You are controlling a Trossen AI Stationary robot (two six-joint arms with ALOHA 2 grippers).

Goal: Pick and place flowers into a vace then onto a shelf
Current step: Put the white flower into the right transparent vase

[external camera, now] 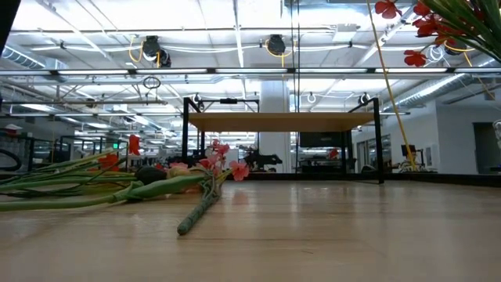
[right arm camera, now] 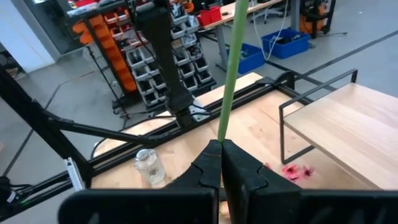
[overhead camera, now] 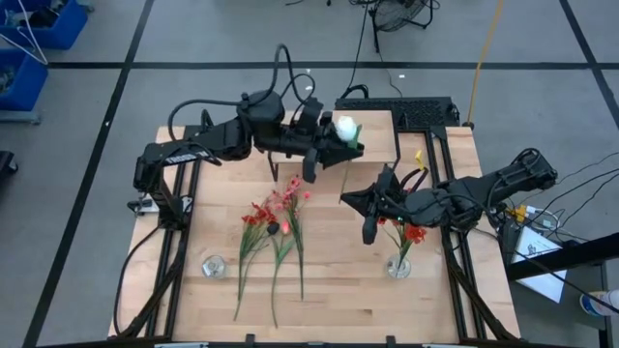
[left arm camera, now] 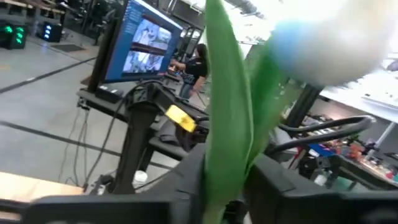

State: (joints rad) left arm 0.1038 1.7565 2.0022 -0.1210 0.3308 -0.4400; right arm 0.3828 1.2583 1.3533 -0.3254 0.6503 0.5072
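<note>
Flowers (overhead camera: 279, 220) lie on table beside an empty glass vase (overhead camera: 213, 266).

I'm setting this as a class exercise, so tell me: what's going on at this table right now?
Two robot arms are sorting artificial flowers. The left gripper holds a white bud on its green stem up by the shelf. The right gripper is shut on a thin green stem above the table. More red-blossomed flowers lie loose on the tabletop, and two small glass vases stand near the front edge.

Bare worktop (overhead camera: 338, 280) lies below the right jaws. Loose flowers (overhead camera: 276, 227) lie to the left of both sets of jaws; the shelf (overhead camera: 372, 135) stands below the left jaws.
</note>
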